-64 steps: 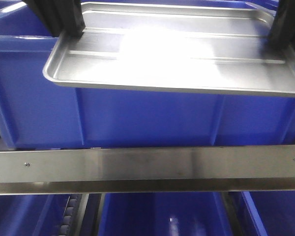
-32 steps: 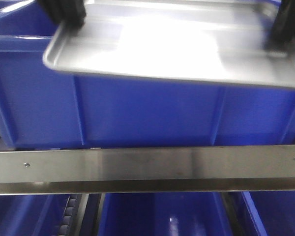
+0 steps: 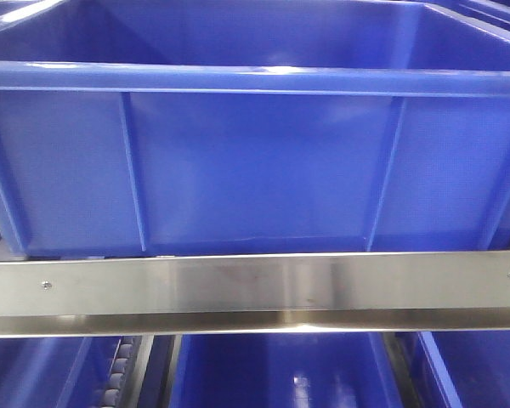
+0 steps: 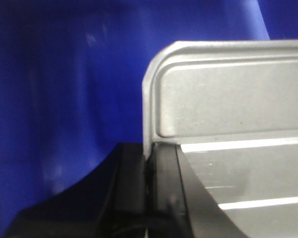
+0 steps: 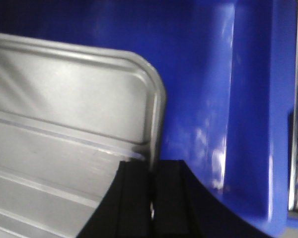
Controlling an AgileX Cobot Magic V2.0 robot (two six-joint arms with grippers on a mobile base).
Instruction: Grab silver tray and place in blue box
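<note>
1. The left tool (image 4: 149, 151) is pressed together on the left short rim of the silver tray (image 4: 228, 109). One black finger sits on the outside of the rim and the other on the inside.
2. The right tool (image 5: 151, 166) pinches the opposite short rim in the same way, just below a rounded corner.
3. Only the wrist views show the tray. Its raised ridges run along the base, and the blue behind it is blurred and farther off, so the tray is held up above the blue box.
4. The tray does not touch the floor of the box.
5. The front view gives the outside of the box, its thick rim and ribbed wall, and part of the inside, with no tray in it.
6. Under the box a steel rail (image 3: 255, 285) runs across, and below it are lower blue bins (image 3: 272, 370) and some rollers (image 3: 117, 378).
</note>
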